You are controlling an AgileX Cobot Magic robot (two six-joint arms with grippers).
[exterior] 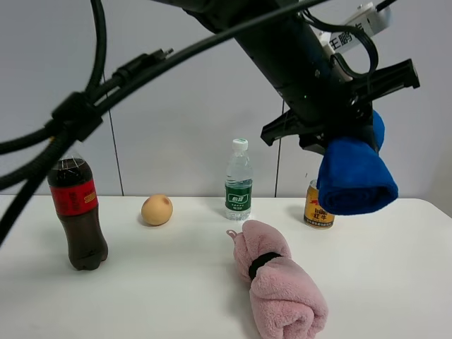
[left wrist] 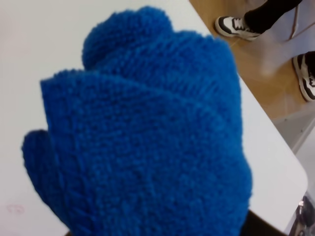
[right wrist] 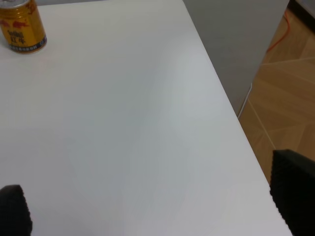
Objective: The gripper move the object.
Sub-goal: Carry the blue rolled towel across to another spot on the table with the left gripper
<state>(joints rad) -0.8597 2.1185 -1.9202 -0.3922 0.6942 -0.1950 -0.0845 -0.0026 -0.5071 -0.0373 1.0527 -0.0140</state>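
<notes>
The bright blue rolled towel [exterior: 355,176] hangs in the air at the right, above the white table [exterior: 395,282] and in front of a yellow can. My left gripper [exterior: 346,141], on the black arm that reaches across from the upper left, is shut on the towel's upper part. In the left wrist view the blue towel [left wrist: 147,137] fills most of the picture and hides the jaws. My right gripper [right wrist: 153,201] is open and empty above the bare table near its right edge. It does not show in the exterior view.
A pink rolled towel with a black band [exterior: 279,286] lies front centre. A water bottle [exterior: 239,180], an orange-tan egg-shaped object [exterior: 157,210], a cola bottle [exterior: 76,212] and the yellow can [exterior: 318,205] stand on the table. Black cables [exterior: 70,120] hang at the left. The table's right edge [right wrist: 231,123] drops to the floor.
</notes>
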